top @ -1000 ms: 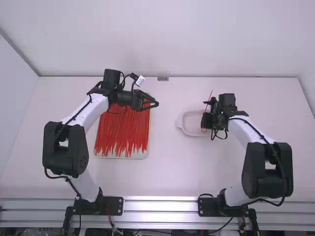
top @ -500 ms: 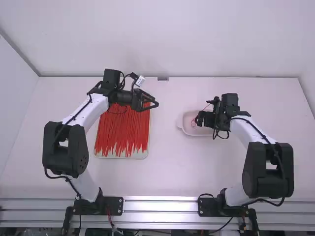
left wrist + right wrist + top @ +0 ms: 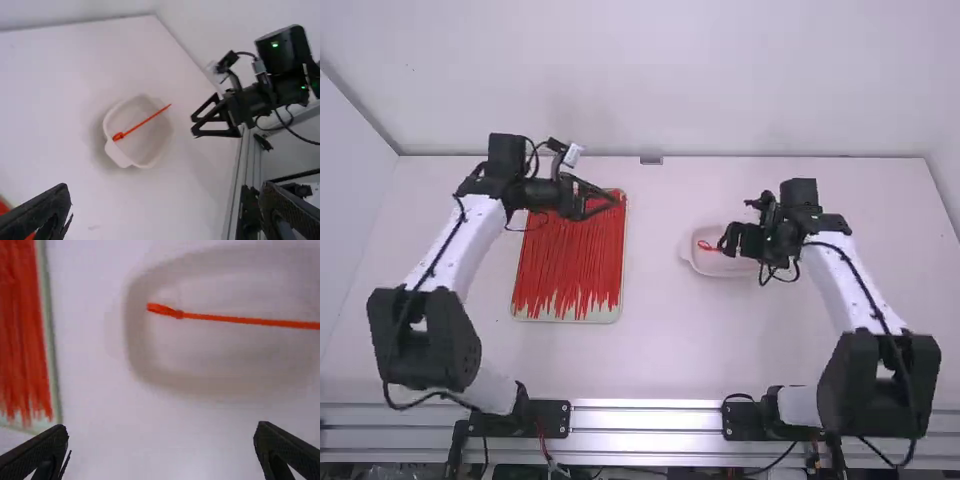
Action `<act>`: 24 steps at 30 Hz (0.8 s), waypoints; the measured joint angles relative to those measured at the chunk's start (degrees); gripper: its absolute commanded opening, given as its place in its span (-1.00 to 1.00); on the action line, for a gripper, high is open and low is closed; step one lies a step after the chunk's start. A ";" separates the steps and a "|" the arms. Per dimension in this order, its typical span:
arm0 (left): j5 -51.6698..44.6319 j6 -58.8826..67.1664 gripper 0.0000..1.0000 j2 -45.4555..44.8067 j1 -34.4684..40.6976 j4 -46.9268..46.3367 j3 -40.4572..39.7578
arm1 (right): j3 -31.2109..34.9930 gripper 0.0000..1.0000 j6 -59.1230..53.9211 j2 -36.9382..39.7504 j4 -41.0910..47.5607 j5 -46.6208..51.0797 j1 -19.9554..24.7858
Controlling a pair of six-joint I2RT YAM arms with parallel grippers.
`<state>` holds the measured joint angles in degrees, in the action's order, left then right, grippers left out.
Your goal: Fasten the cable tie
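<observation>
A red cable tie (image 3: 706, 245) lies in the small white bowl (image 3: 688, 256), its head end toward the tray. In the right wrist view the cable tie (image 3: 225, 318) stretches across the bowl (image 3: 210, 360). My right gripper (image 3: 727, 240) hovers at the bowl's right side, open and empty, and its own view has my right gripper (image 3: 160, 452) spread wide. My left gripper (image 3: 603, 200) is open and empty over the far end of the tray. From the left wrist, my left gripper (image 3: 165, 220) looks across at the cable tie (image 3: 141, 122), the bowl (image 3: 127, 156) and the right gripper (image 3: 216, 118).
A pale tray (image 3: 567, 318) holds dozens of red cable ties (image 3: 570, 260) at centre left. The tray's edge (image 3: 49, 340) and ties (image 3: 20, 330) also appear in the right wrist view. Bare white table lies between tray and bowl and toward the front.
The right gripper tipped the upright cable tie down, let it go into the bowl and opened. The left arm swung toward the left, its gripper now at the tray's far end.
</observation>
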<state>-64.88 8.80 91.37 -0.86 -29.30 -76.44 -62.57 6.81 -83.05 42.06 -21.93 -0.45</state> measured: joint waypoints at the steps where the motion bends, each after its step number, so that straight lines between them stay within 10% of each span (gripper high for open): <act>1: 1.09 -0.20 0.98 -2.03 -0.20 -0.96 0.02 | -0.83 0.98 0.02 2.03 1.11 -0.02 -0.17; 24: 20.83 -7.96 0.54 -22.01 0.39 4.90 10.19 | 6.27 0.53 -6.08 23.63 -5.70 8.22 0.50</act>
<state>-44.05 0.84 69.36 -0.47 -24.40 -66.26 -56.29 0.73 -59.42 36.36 -13.72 0.05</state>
